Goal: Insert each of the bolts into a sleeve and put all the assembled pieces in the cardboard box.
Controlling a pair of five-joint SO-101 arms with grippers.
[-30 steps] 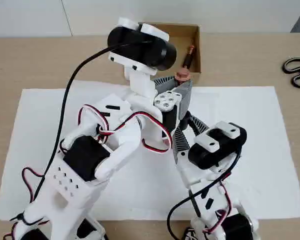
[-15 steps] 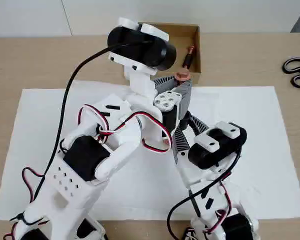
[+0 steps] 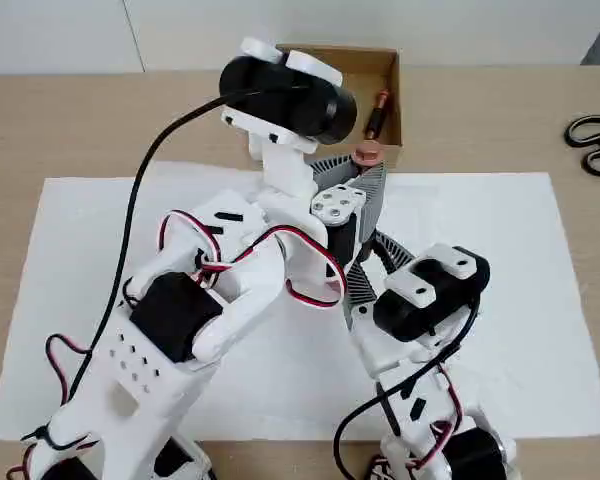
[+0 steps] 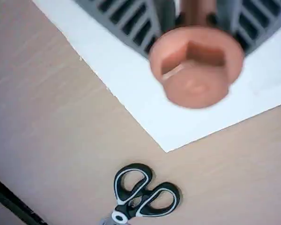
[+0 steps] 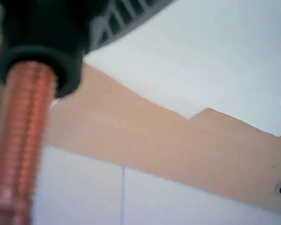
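My left gripper [image 3: 352,185] is shut on a copper bolt [image 3: 366,155], just in front of the cardboard box [image 3: 395,95]. The left wrist view shows the bolt's hexagonal head [image 4: 194,65] between ribbed grey fingers [image 4: 126,18]. My right gripper [image 3: 365,270] sits close below and is shut on a black sleeve [image 5: 37,42]. The bolt's threaded shank [image 5: 21,140] sticks out through that sleeve. In the high view the arms hide the sleeve. One assembled piece [image 3: 377,113] lies inside the box.
A white paper sheet [image 3: 480,250] covers the middle of the wooden table [image 3: 80,120]. Black-handled scissors [image 3: 595,140] lie at the far right edge, also seen as scissors [image 4: 143,190] from the left wrist. The box stands at the back centre.
Both arms have shifted only slightly; the left arm's wrist moved a little to the right and the right arm drew back a touch. Both grips are unchanged.
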